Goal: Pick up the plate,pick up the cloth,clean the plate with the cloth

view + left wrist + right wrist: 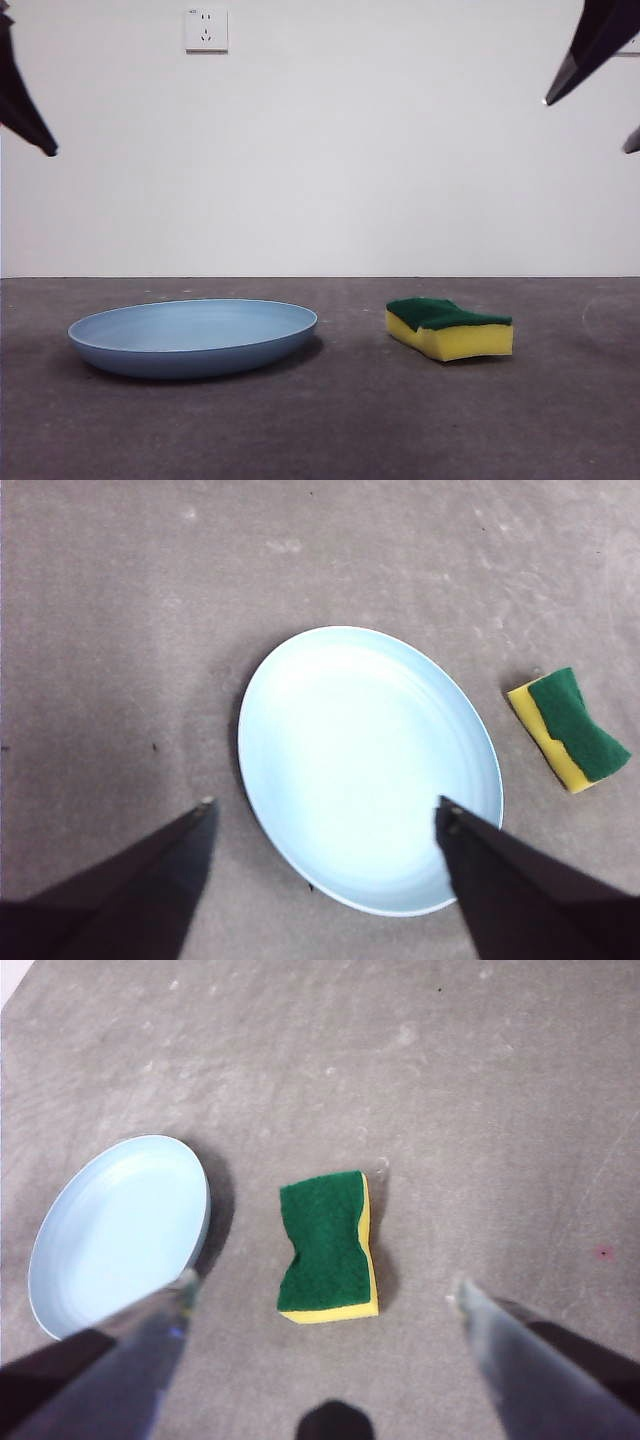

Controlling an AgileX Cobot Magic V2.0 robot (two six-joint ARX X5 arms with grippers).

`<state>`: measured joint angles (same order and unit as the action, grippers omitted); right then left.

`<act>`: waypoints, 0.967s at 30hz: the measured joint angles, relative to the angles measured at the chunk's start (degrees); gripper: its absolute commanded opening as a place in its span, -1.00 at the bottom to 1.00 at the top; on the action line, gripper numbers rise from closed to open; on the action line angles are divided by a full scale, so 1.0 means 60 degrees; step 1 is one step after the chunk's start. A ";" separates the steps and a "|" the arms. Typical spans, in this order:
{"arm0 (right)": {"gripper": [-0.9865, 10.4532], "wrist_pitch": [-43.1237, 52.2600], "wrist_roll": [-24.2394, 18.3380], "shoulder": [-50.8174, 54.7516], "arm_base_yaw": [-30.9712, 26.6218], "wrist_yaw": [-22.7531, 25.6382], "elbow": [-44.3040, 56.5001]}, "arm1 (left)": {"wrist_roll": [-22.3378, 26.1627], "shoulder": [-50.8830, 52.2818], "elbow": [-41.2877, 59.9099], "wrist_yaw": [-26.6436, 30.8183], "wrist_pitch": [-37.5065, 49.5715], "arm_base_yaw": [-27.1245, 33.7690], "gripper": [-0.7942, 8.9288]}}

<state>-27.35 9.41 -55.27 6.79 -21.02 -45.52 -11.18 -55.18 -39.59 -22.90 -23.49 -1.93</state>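
Both jaws spread wide, hovering empty: left gripper [325, 805] above plate [365, 765], right gripper [320, 1295] above sponge [328, 1247]. Risk (judgement): shallow rim lying flat on surface [330, 420] slips from pinch.

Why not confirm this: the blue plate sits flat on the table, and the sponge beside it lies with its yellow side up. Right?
Not quite. The sponge lies with its dark green scouring side up and the yellow underneath, as the right wrist view shows plainly. The rest holds: the blue plate sits flat on the table, with the sponge beside it, not touching.
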 measured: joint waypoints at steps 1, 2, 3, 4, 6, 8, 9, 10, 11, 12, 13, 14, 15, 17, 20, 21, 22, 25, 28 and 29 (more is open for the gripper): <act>-0.01 -0.0004 0.0000 0.0000 0.0000 0.0000 0.0000 | 0.0000 -0.0186 -0.0102 -0.0015 0.0047 0.0000 -0.26; -0.01 -0.0004 0.0000 0.0000 0.0000 0.0000 0.0000 | 0.0000 -0.0364 -0.0204 -0.0029 0.0106 -0.0007 -0.26; -0.01 -0.0004 -0.0004 0.0000 0.0000 0.0000 0.0000 | 0.0004 -0.0594 -0.0350 -0.0036 0.0128 -0.0022 -0.26; -0.01 -0.0004 -0.0004 0.0000 0.0000 0.0000 0.0000 | 0.0007 -0.0852 -0.0521 -0.0036 0.0138 -0.0029 -0.26; -0.01 -0.0004 -0.0004 0.0000 0.0000 0.0000 0.0000 | 0.0044 -0.1366 -0.0867 -0.0036 0.0146 -0.0066 -0.26; -0.01 -0.0004 -0.0004 0.0000 0.0000 0.0000 0.0000 | 0.0131 -0.1912 -0.1217 -0.0029 0.0146 -0.0131 -0.26; -0.01 -0.0004 0.0000 0.0000 0.0000 0.0000 0.0000 | 0.0175 -0.2178 -0.1377 -0.0022 0.0149 -0.0160 -0.26; -0.01 -0.0004 0.0000 0.0000 0.0000 0.0000 0.0000 | 0.0200 -0.2543 -0.1574 0.0022 0.0153 -0.0215 -0.26; -0.01 -0.0004 -0.0004 0.0000 0.0000 0.0000 0.0000 | 0.0219 -0.2809 -0.1716 0.0033 0.0153 -0.0255 -0.26; -0.01 -0.0007 -0.0004 0.0000 0.0000 0.0000 0.0000 | 0.0240 -0.3129 -0.1869 0.0040 0.0153 -0.0284 -0.26; -0.01 -0.0007 0.0000 0.0000 0.0000 0.0000 0.0000 | 0.0262 -0.3446 -0.2018 0.0084 0.0157 -0.0328 -0.26; -0.01 -0.0015 0.0000 0.0000 0.0000 0.0000 0.0000 | 0.0270 -0.3708 -0.2131 0.0200 0.0168 -0.0361 -0.26; -0.01 -0.0029 0.0000 0.0000 0.0000 -0.0004 0.0000 | 0.0280 -0.3996 -0.2233 0.0364 0.0197 -0.0415 -0.26; -0.01 -0.0076 -0.0004 0.0000 0.0000 -0.0004 0.0000 | 0.0291 -0.4495 -0.2357 0.0754 0.0219 -0.0528 -0.26; -0.01 -0.0149 -0.0004 0.0000 0.0000 -0.0004 0.0000 | 0.0295 -0.5206 -0.2390 0.0984 0.0357 -0.0678 -0.26; -0.01 -0.0160 -0.0004 0.0000 0.0000 0.0000 0.0000 | 0.0299 -0.5439 -0.2390 0.0994 0.0379 -0.0718 -0.26; -0.01 -0.0160 0.0000 0.0000 0.0000 0.0000 0.0000 | 0.0295 -0.5668 -0.2390 0.1002 0.0382 -0.0769 -0.26; -0.01 -0.0164 0.0000 0.0000 0.0000 0.0000 0.0000 | 0.0299 -0.6244 -0.2390 0.1020 0.0412 -0.0907 -0.26; -0.01 -0.0211 -0.0004 0.0000 0.0000 0.0000 0.0000 | 0.0299 -0.6725 -0.2390 0.1038 0.0506 -0.1093 -0.26; -0.01 -0.0226 0.0000 0.0000 0.0000 -0.0004 0.0000 | 0.0299 -0.6852 -0.2390 0.1038 0.0572 -0.1158 -0.26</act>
<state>-28.71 9.41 -55.27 6.79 -21.04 -45.52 -9.39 -96.29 -53.93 -16.67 -20.05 -8.88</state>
